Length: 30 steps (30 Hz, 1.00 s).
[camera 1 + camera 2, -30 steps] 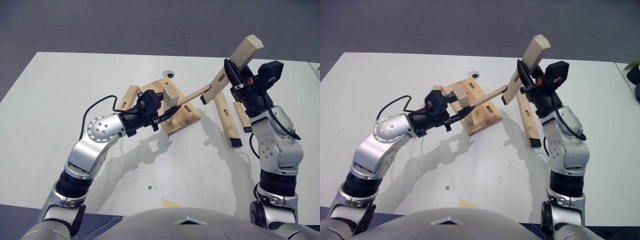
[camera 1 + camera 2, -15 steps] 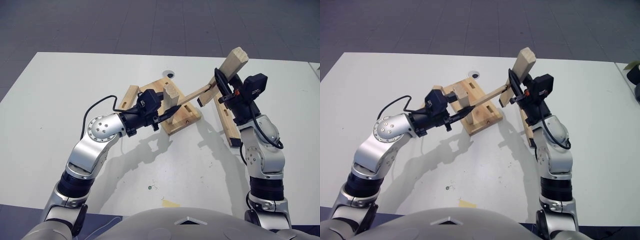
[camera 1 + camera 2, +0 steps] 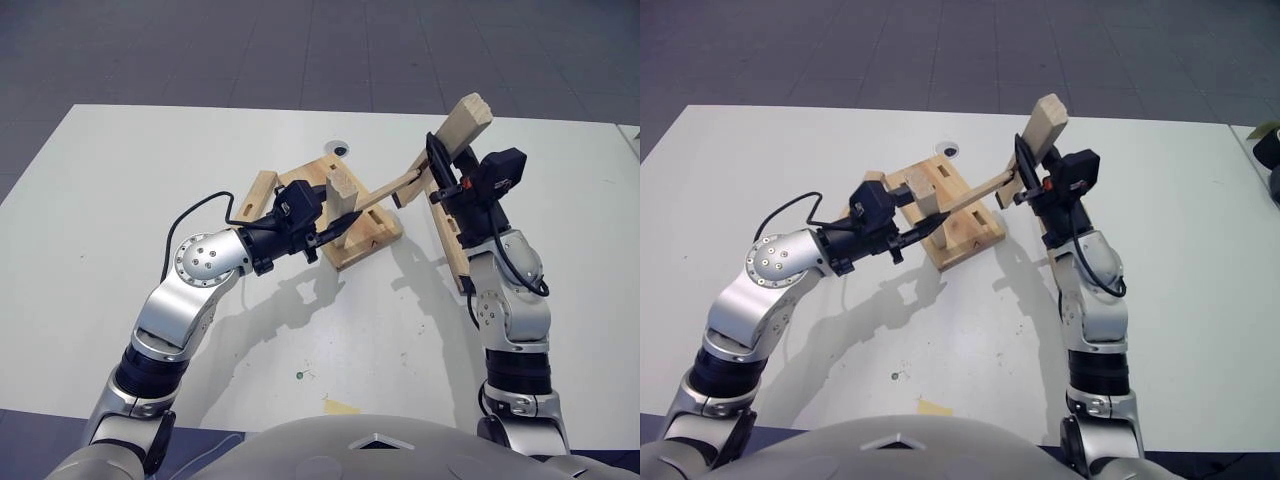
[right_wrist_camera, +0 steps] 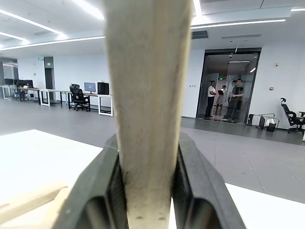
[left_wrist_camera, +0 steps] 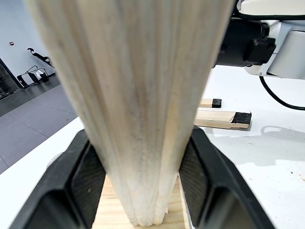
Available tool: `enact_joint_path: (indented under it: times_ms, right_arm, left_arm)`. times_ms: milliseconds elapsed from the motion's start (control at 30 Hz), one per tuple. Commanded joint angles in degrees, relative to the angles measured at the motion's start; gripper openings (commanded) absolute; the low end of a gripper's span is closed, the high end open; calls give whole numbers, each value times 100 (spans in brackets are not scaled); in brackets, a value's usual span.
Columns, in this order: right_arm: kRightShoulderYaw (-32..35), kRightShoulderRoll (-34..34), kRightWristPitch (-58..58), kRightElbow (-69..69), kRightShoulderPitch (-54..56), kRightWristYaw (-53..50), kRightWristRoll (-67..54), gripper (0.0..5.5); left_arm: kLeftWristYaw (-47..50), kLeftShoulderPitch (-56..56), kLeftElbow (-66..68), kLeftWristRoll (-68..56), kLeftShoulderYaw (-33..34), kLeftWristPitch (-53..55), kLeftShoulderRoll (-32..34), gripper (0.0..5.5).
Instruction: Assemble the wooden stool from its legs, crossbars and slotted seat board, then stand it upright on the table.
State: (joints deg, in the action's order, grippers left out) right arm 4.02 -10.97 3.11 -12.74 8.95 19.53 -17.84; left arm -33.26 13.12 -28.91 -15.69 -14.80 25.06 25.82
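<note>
While the left pincer [image 3: 336, 224] clamps the upright leg [image 3: 342, 193] standing on the seat board [image 3: 377, 238], the right pincer [image 3: 441, 176] grips a tilted leg [image 3: 466, 118] above the desk [image 3: 120, 180]. The upright leg's crossbar [image 3: 386, 192] points at the tilted leg.

The pale slotted seat board [image 3: 366, 238] lies flat mid-table. An upright leg [image 3: 342, 190] stands on it, clamped in my left gripper [image 3: 335, 224]. My right gripper [image 3: 442, 168] grips a raised leg [image 3: 462, 122], tilted, the upright leg's crossbar [image 3: 390, 190] slanting up toward it. Spare legs [image 5: 217, 118] lie flat on my right.
</note>
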Motion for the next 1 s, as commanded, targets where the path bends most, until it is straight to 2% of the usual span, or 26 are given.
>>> enact_joint_path:
  times_ms: [33, 233, 700, 1000]
  right_arm:
    - [-126, -53, 468, -272, -140, 313, -442, 102]
    - [-135, -158, 702, -355, -327, 388, -584, 102]
    - [155, -122, 671, -36, 134, 220, -601, 102]
    - [-222, -142, 308, 463, 469, 382, -16, 102]
  left_arm:
    - [-25, -65, 76, 169, -72, 18, 43, 205]
    - [22, -164, 43, 231, -71, -15, 24, 205]
    - [136, -290, -29, 315, -111, -29, 23, 205]
    - [60, -302, 97, 349, -11, -133, 149, 205]
